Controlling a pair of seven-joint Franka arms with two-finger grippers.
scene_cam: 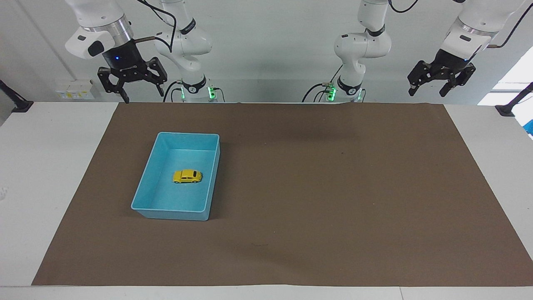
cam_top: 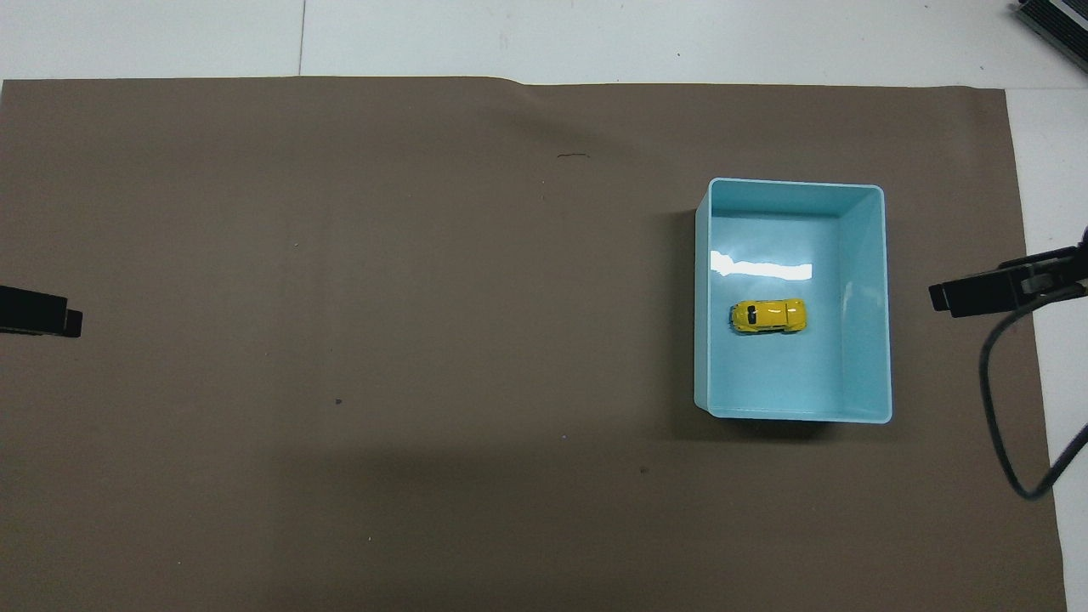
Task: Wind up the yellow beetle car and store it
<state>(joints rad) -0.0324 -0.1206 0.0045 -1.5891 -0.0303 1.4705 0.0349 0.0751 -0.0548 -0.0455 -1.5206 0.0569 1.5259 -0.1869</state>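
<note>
The yellow beetle car (scene_cam: 187, 176) sits on its wheels in the middle of the light blue tray (scene_cam: 146, 196), toward the right arm's end of the table; it also shows in the overhead view (cam_top: 768, 315) inside the tray (cam_top: 867, 297). My right gripper (scene_cam: 132, 89) is open and empty, raised high over the mat's edge near the robots. Only its tip (cam_top: 977, 295) shows in the overhead view. My left gripper (scene_cam: 440, 85) is open and empty, raised at the left arm's end, where the left arm waits. Its tip (cam_top: 42, 312) shows at the overhead view's edge.
A brown mat (scene_cam: 312, 187) covers most of the white table (scene_cam: 41, 166). A black cable (cam_top: 1003, 425) hangs from the right arm beside the tray.
</note>
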